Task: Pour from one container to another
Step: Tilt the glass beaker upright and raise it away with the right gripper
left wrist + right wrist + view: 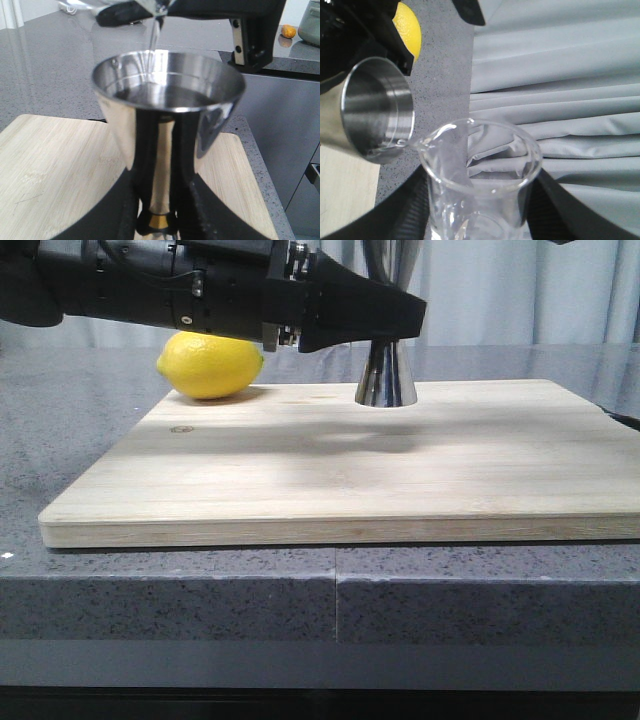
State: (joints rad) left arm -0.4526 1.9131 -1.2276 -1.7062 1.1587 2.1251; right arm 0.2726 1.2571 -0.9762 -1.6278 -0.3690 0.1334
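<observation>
Two hands are at work. The left hand (157, 220) grips the steel jigger (167, 100) at its gold-banded waist, upright at centre frame in its wrist view. The right hand (475, 220) holds the glass beaker (480, 185), tilted so its lip reaches the jigger's rim; a thin clear stream falls into the cup. At upper left of the front view a lemon (210, 364) lies at the back edge of the wooden board (340, 470) on the grey speckled surface (60, 420).

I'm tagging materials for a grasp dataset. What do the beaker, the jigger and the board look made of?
Beaker: clear glass by the look, curtain folds visible through its wall, though clear plastic can't be excluded. Jigger: polished steel, mirror reflections, gold band at the waist. Board: pale, matte wood with visible grain.
</observation>
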